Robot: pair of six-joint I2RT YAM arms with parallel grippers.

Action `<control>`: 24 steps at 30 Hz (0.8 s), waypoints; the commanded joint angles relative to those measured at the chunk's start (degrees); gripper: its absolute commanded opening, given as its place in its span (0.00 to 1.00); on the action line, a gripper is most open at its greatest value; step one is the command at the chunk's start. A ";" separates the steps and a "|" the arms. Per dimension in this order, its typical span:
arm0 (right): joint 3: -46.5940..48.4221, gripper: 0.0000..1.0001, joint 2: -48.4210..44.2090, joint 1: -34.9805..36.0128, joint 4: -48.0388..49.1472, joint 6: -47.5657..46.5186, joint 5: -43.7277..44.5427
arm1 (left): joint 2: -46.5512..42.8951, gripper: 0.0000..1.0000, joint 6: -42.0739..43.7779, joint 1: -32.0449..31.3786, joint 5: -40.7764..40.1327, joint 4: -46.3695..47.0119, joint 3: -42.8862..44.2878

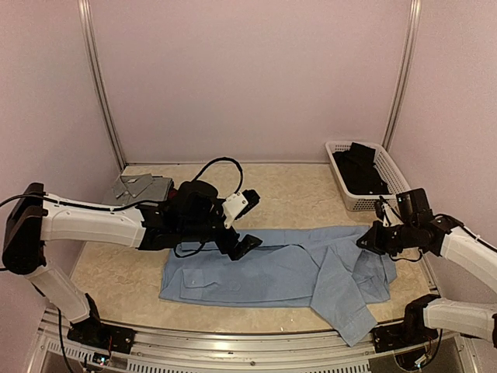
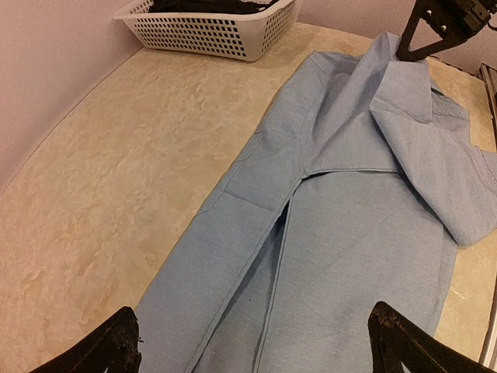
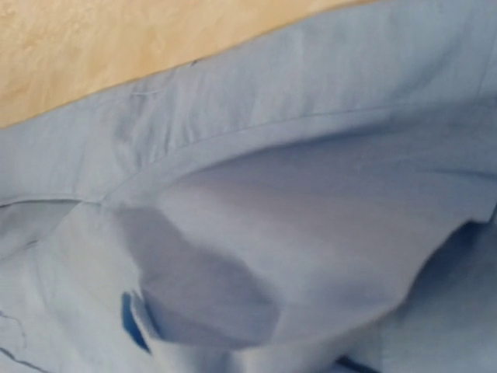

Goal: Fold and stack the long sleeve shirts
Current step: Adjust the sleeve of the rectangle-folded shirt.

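The large light blue shirt (image 1: 264,272) lies spread across the front of the table, with a sleeve hanging toward the front edge. My left gripper (image 1: 251,223) hovers open over the shirt's far edge. Its two fingertips stand wide apart over the cloth in the left wrist view (image 2: 260,342), holding nothing. My right gripper (image 1: 365,238) is shut on the light blue shirt near its right end. The left wrist view shows the right gripper (image 2: 415,43) pulling a fold of the shirt (image 2: 365,194) up into a peak. Cloth (image 3: 272,217) fills the right wrist view and hides the fingers. A folded grey shirt (image 1: 138,187) lies at the back left. The plaid shirt is not clearly visible.
A white mesh basket (image 1: 388,168) with dark clothes stands at the back right; it also shows in the left wrist view (image 2: 210,35). Bare beige tabletop (image 1: 295,194) lies between the grey shirt and the basket. Pink walls close in the back and sides.
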 commanded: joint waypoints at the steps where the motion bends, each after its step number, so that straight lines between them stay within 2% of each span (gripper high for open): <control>1: -0.96 0.00 -2.41 1.34 -2.03 2.99 0.20 | 1.02 0.97 0.21 0.44 -0.47 0.50 0.00; 13: -5.13 0.01 -6.37 4.14 -6.49 7.30 5.98 | 1.64 0.98 0.14 0.52 0.09 0.42 0.34; 21: -5.33 0.27 -7.03 7.27 -10.08 10.51 12.88 | 2.49 0.98 0.11 0.29 1.97 0.59 0.97; 24: -4.23 0.34 -7.03 9.79 -11.42 12.08 16.43 | 3.00 0.98 0.07 -0.33 3.12 1.00 1.41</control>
